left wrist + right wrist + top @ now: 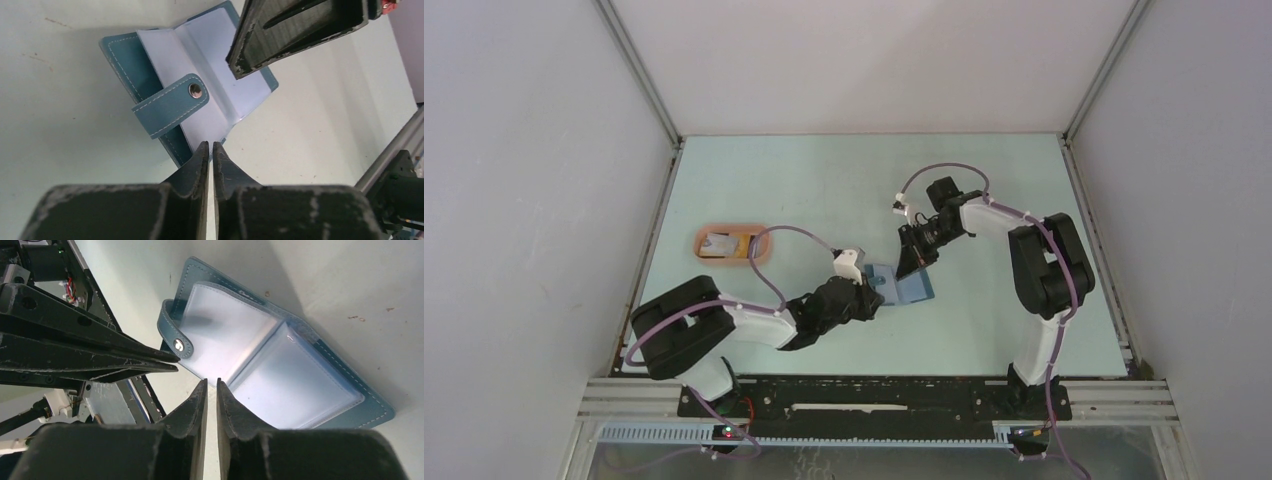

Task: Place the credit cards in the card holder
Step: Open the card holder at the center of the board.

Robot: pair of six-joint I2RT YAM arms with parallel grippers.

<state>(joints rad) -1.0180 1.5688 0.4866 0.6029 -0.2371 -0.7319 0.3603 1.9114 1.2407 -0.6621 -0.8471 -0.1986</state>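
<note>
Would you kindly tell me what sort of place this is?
Probably a lab robot cell: white walls on aluminium framing enclose a pale table, with left arm and right arm bolted at its near edge.

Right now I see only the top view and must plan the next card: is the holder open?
Observer: Yes. The holder lies open and flat, with its clear sleeves facing up.
Operator: Is anything blocking the sleeves?
Observer: The snap strap is folded inward across one sleeve.
Operator: Is the right hand carrying a card?
Observer: No. The right hand is empty, with its tips above the holder, near its fold.
</note>
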